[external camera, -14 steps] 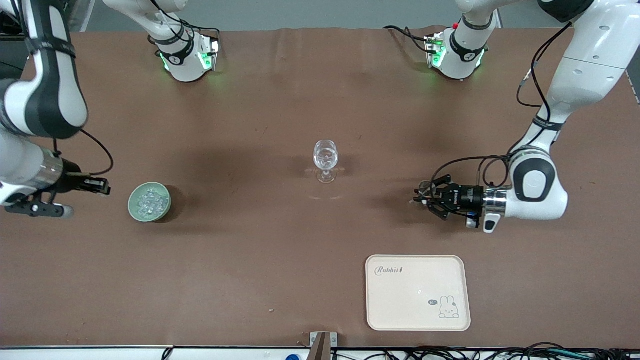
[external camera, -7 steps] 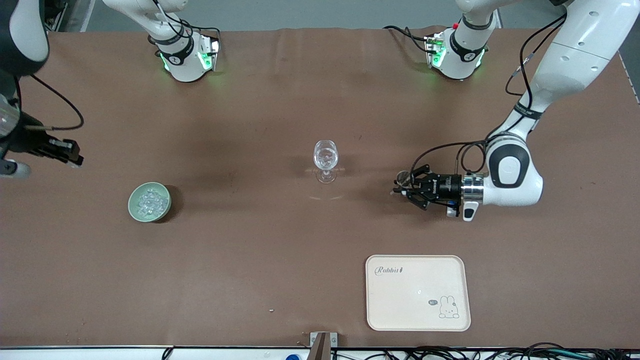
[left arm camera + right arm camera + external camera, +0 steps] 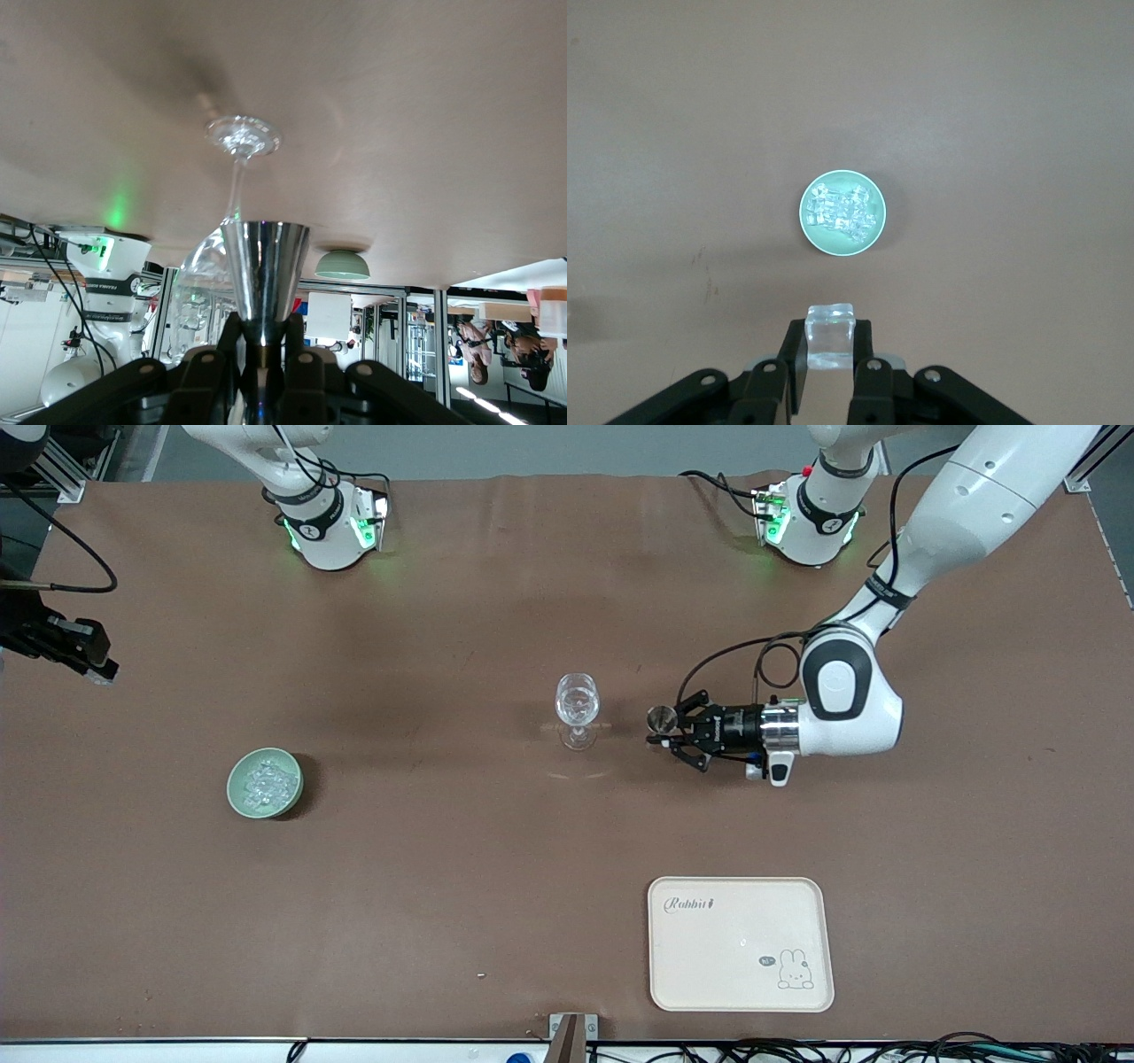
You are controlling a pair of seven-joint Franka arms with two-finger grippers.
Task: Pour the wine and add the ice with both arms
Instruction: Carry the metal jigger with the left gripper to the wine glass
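While a small metal cup [image 3: 264, 266] is clamped in the left gripper [image 3: 675, 731] just beside the wine glass [image 3: 577, 708], an ice cube [image 3: 830, 336] is pinched by the right gripper [image 3: 829, 367] above the ice [image 3: 842, 212] heaped in the green bowl [image 3: 236, 790] toward the right arm's end of the table [image 3: 425, 886].

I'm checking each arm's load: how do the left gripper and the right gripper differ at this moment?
The left gripper holds a small shiny metal cup beside the wine glass, low above the table; the right gripper holds a single clear ice cube, raised above the pale green bowl of ice. Both are shut on their loads.
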